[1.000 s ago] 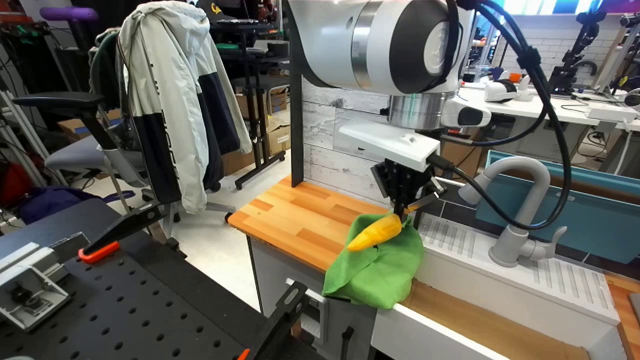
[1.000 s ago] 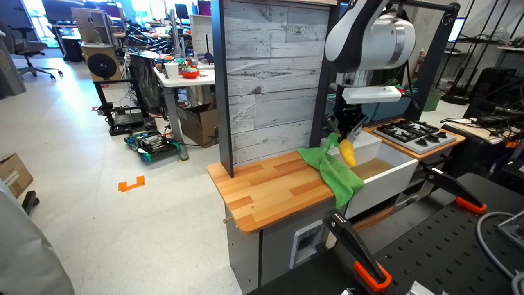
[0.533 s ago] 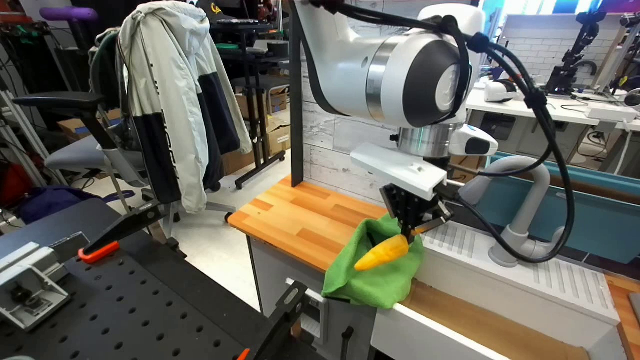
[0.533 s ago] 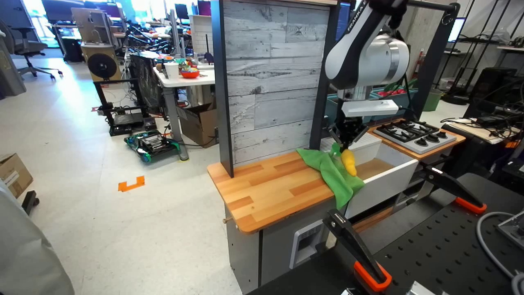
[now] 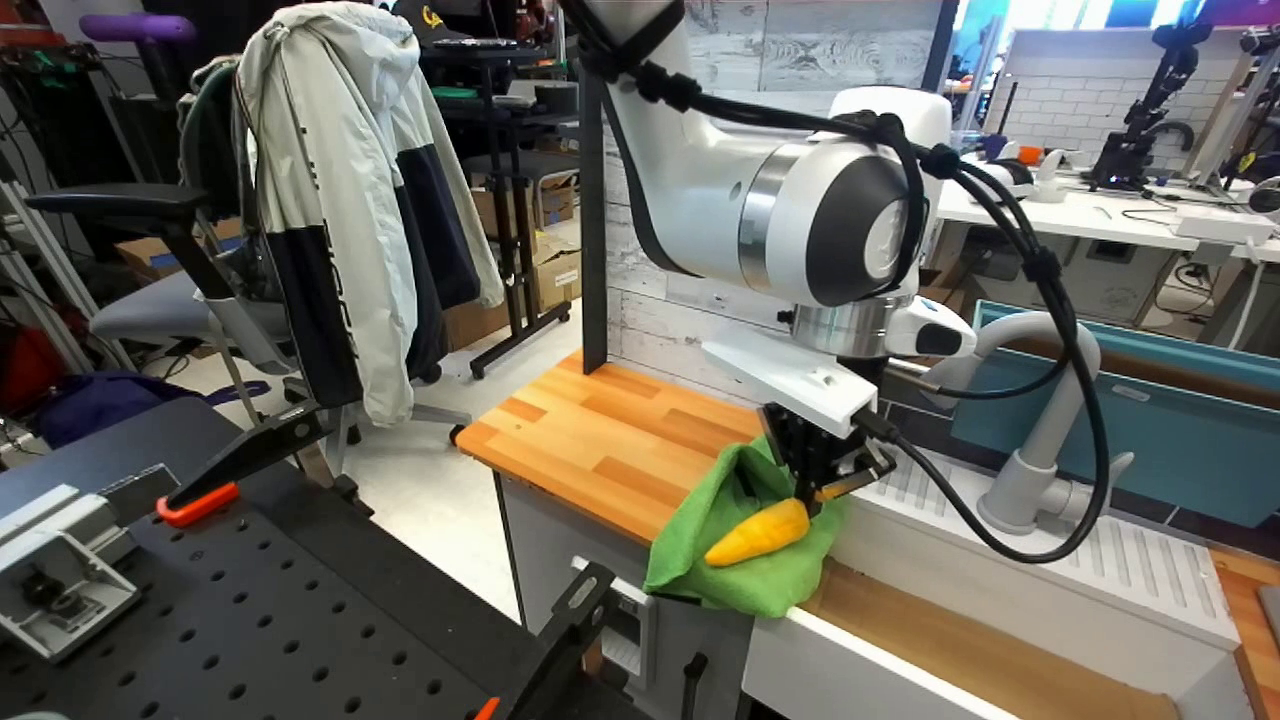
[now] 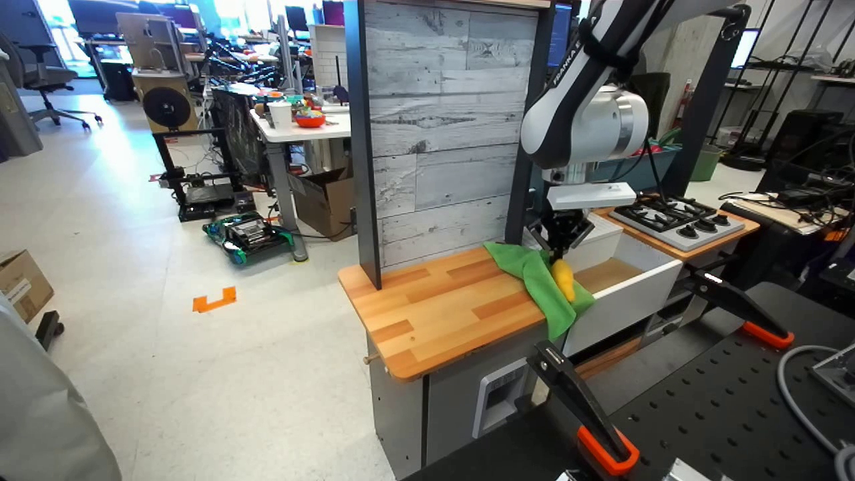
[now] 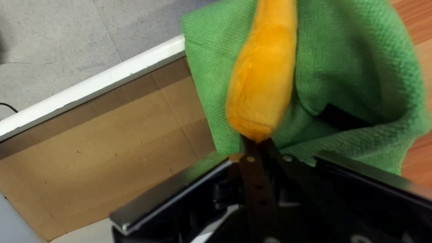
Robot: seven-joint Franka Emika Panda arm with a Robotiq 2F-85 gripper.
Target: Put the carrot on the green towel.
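The carrot, orange-yellow and plush, shows in both exterior views and in the wrist view. My gripper is just opening at its thick end, with the tip pointing away and slightly down. The fingertips are partly hidden by the carrot in the wrist view. The green towel lies crumpled below the carrot, over the counter edge and the near end of the sink. It also shows in an exterior view and the wrist view. I cannot tell whether the carrot touches the towel.
The wooden counter extends beside the towel. The white sink basin has a brown floor. A grey faucet stands behind it, near the arm's cable. A plank back wall rises behind the counter. A stove is beyond the sink.
My gripper has moved down with the carrot in it, bringing the carrot lower over the towel. The towel has stayed mostly in place.
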